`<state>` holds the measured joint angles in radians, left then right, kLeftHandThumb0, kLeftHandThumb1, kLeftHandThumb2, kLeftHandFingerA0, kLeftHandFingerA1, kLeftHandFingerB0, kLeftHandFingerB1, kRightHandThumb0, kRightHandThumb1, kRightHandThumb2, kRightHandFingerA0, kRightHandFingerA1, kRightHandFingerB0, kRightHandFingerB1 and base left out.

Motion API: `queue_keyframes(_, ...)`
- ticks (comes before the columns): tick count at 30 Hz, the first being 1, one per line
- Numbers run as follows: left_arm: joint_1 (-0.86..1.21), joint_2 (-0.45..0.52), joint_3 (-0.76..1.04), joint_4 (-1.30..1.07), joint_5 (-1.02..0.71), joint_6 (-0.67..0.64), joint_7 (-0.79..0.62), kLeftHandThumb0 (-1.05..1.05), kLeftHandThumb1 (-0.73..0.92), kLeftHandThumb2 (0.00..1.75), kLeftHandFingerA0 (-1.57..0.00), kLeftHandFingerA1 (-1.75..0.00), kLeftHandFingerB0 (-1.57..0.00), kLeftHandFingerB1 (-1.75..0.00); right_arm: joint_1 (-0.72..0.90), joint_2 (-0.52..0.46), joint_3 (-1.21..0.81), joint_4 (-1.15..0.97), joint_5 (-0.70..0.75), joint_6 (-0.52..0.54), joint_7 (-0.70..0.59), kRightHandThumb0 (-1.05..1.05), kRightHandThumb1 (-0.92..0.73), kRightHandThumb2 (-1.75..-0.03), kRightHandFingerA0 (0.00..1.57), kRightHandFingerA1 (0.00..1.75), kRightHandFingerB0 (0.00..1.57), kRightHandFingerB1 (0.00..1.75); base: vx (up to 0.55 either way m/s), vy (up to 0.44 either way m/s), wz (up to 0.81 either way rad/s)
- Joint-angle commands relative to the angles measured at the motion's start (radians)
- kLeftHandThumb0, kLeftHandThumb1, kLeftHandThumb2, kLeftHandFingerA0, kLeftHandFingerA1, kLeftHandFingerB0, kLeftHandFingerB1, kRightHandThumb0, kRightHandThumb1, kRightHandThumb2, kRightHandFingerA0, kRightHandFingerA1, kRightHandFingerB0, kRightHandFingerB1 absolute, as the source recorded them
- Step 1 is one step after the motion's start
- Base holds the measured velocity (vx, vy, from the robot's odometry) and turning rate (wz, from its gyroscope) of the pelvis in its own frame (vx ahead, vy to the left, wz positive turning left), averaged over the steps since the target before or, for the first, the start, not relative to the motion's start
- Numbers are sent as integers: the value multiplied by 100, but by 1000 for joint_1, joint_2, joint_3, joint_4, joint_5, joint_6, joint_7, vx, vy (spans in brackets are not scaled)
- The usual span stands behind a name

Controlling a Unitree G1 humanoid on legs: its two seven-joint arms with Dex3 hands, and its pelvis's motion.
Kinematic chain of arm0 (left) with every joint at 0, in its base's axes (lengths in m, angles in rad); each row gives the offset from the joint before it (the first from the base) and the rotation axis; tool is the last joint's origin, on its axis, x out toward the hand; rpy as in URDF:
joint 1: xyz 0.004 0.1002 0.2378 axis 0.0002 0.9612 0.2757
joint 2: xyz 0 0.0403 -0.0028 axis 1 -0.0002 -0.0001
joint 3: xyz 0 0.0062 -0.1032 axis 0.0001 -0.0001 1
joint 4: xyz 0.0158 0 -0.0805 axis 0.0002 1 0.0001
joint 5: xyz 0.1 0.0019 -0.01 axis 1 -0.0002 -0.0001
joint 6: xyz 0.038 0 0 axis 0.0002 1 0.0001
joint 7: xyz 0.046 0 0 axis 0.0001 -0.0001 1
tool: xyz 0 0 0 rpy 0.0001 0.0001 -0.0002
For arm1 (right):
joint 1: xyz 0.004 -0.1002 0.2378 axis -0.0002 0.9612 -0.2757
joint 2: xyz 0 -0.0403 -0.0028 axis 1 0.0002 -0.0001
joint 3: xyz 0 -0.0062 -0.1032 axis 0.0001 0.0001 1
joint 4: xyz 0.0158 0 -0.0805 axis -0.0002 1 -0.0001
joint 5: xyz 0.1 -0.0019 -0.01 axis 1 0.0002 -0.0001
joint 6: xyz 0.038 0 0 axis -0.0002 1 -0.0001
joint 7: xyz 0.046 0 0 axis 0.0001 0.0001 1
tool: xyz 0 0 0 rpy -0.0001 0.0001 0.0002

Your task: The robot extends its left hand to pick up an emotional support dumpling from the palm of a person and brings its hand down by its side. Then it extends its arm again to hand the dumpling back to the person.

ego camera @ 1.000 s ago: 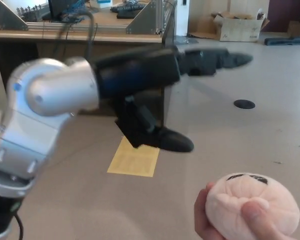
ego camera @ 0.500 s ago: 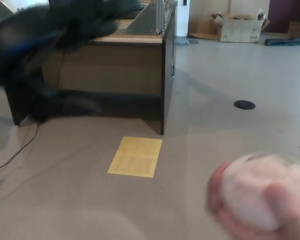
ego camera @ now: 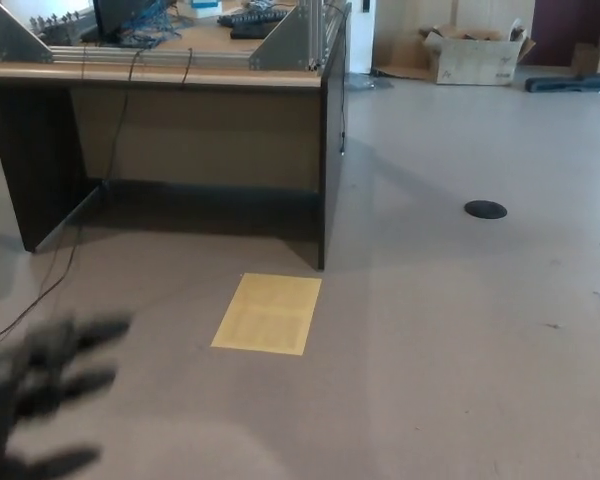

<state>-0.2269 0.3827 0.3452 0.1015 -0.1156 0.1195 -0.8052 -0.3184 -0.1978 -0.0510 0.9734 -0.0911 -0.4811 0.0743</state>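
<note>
Dropped since a second ago: left hand (ego camera: 40, 395), then stretched out high across the desk front, now low at the picture's bottom left corner and smeared by motion blur. Gone from sight too: the person's hand and the pink dumpling it held at lower right half a second back; neither shows anywhere now, so no telling where the dumpling is.

Head view only. Left hand's fingers (ego camera: 85, 333) spread apart as dark streaks pointing right, with nothing visible between them, though too blurred for certainty. No sign of the right hand.

Beyond the hand, bare grey floor (ego camera: 450, 340). On it, near the middle, a yellow sheet (ego camera: 267, 313) lying flat, just in front of the desk's corner leg. Dark desk (ego camera: 195, 130) filling the upper left, with metal framing, cables and a keyboard on top; thin cable (ego camera: 55, 275) trailing from under it down toward the hand. Farther right on the floor, a small black disc (ego camera: 485, 209), well apart from the sheet. At the far wall, an open cardboard box (ego camera: 472, 55).
</note>
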Motion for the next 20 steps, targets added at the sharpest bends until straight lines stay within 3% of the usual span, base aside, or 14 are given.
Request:
queue_keyframes(1,271,-146,105,371,85,-425,374,-55,50,55,-25,-36,-18,-28,96,-8,-42,-6,48,-65,-4,-44,-49,-79,73,62,53,53,0,0,0)
queue_keyframes(2,275,-146,103,377,83,-418,379,-53,51,55,-27,-37,-21,-29,101,-5,-47,-3,55,-68,0,-38,-60,-57,80,49,59,39,0,0,0)
queue_keyframes(3,276,-142,99,390,88,-428,384,-53,51,55,-27,-37,-21,-29,104,-3,-48,-3,56,-69,-1,-38,-60,-57,80,49,59,39,0,0,0)
queue_keyframes(4,277,-141,98,392,87,-431,378,-29,29,87,-11,-51,-6,-48,110,-5,-43,-7,45,-75,-12,-46,-49,-80,72,62,52,53,0,0,0)
queue_keyframes(7,274,-135,91,411,87,-453,378,-29,30,88,-12,-51,-7,-48,122,-8,-35,-17,27,-85,-30,-46,-49,-80,72,62,52,53,0,0,0)
queue_keyframes(8,276,-134,88,418,86,-455,384,-26,30,87,-14,-51,-9,-49,125,-9,-34,-11,25,-92,-31,-44,-59,-57,79,49,57,39,0,0,0)
queue_keyframes(15,277,-128,75,462,77,-501,394,-26,32,88,-14,-52,-9,-49,133,-10,-36,-7,28,-102,-25,-41,-60,-57,80,49,58,39,0,0,0)
queue_keyframes(16,273,-124,72,469,79,-502,399,-27,29,87,-15,-52,-10,-50,129,-11,-35,-9,28,-94,-23,-46,-49,-80,72,61,51,52,0,0,0)
queue_keyframes(20,262,-115,63,486,80,-511,411,-27,28,87,-15,-52,-10,-50,119,-10,-35,-12,27,-77,-21,-46,-49,-80,72,61,51,52,0,0,0)
